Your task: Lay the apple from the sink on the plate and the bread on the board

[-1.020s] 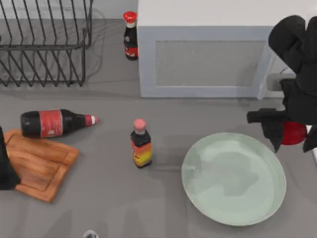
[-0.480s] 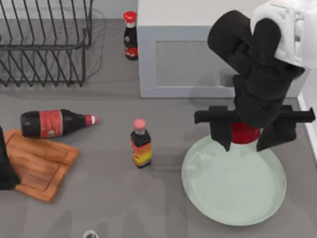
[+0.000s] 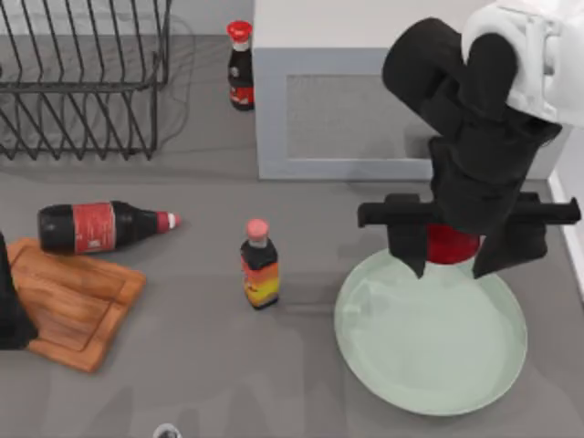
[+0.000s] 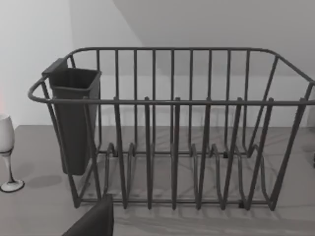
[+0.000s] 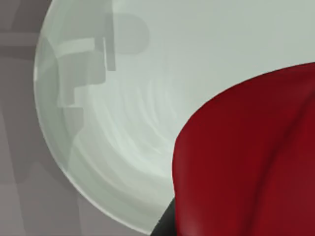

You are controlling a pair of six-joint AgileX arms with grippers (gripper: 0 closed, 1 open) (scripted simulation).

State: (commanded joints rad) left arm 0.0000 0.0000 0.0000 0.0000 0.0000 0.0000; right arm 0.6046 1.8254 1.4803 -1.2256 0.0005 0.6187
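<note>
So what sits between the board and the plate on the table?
In the top view, a small upright sauce bottle with a pink cap stands on the grey table between the board and plate.

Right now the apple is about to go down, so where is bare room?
The plate is bare below the right hand, which holds the apple. The board is free too. It is crowded between the lying bottle and the sauce bottle.

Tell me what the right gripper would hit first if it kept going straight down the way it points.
Probably the plate: the right gripper points down over its far rim, shut on the apple, so the apple would likely touch first. Height above the plate is unclear.
</note>
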